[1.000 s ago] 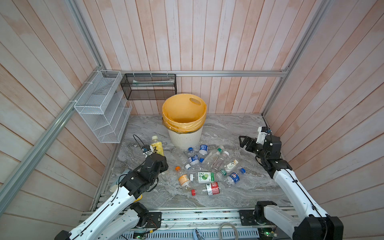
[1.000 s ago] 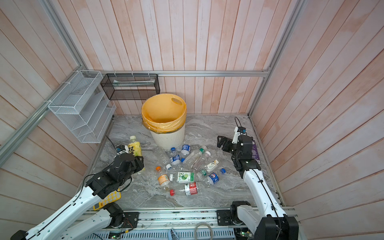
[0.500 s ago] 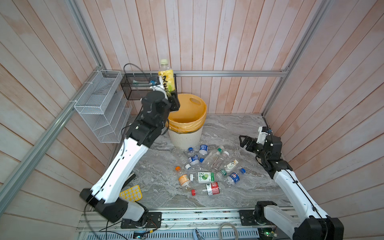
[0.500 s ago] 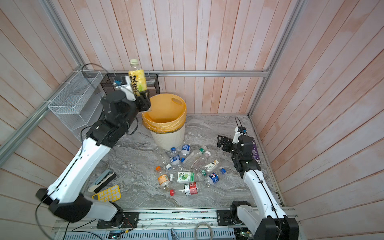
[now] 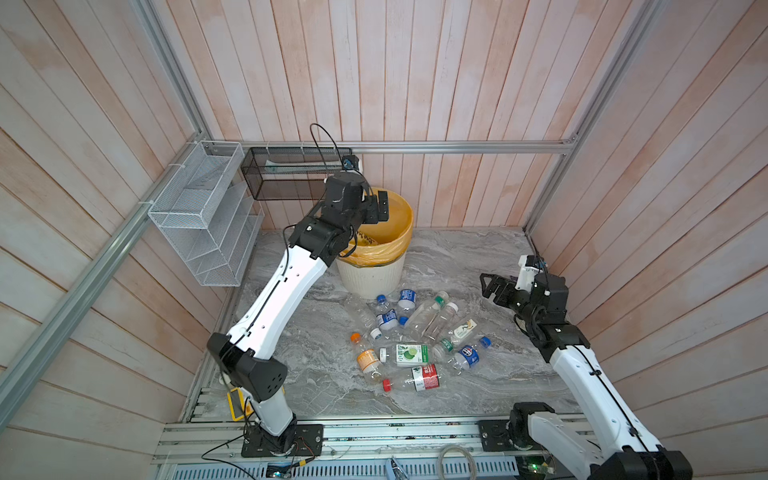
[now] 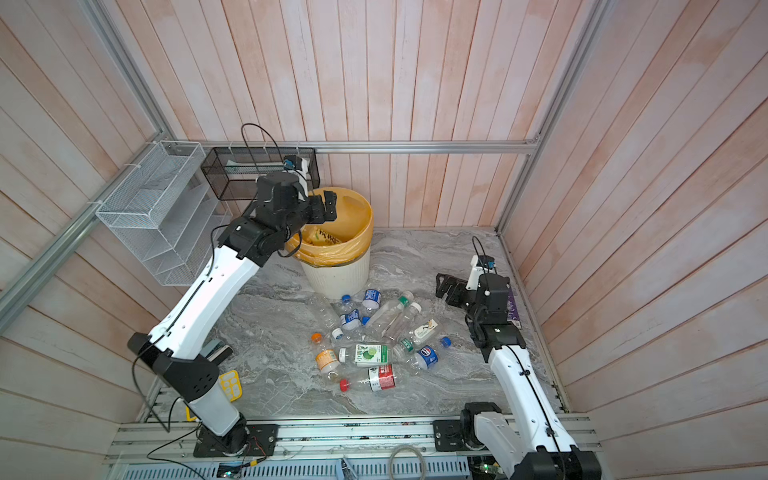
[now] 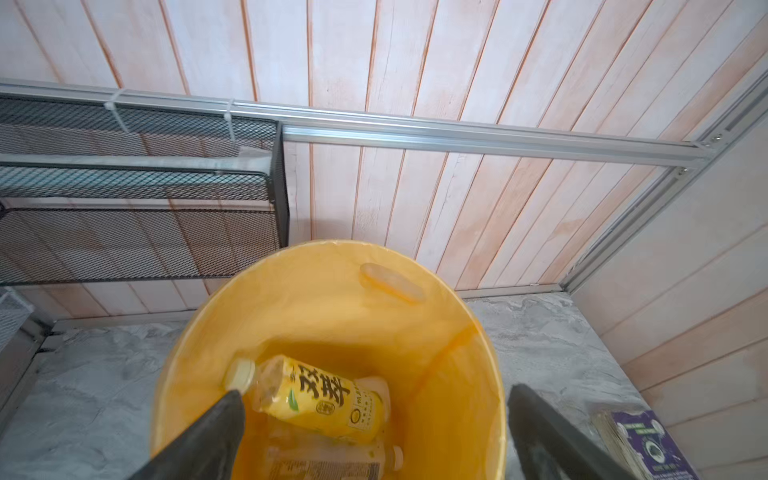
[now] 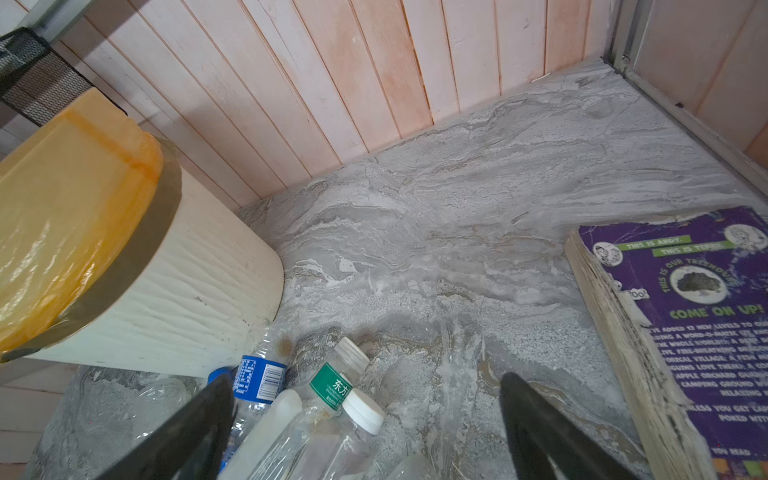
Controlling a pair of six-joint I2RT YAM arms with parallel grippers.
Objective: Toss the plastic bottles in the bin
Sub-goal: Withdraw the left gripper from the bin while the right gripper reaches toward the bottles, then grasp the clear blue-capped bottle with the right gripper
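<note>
Hovering left pincer (image 5: 377,210), wide open and empty, above bin (image 5: 370,276) containing yellow-label bottle (image 7: 320,401). Holding right pincer (image 5: 492,287) agape, empty, near loose bottles (image 5: 409,354) on tabletop (image 5: 457,257).

Lab test booth (staged): plank walls (image 5: 374,83), aluminium rails (image 5: 457,146), marbled tabletop (image 5: 478,257)

- The yellow-lined bin (image 8: 199,291) is set on marbled floor (image 8: 457,208).
- Plastic bottles (image 8: 332,415) are piled just beside its base.
- A purple book (image 8: 706,316) is laid well apart.
- The right gripper (image 8: 362,377) is held with jaws spread wide.
</note>
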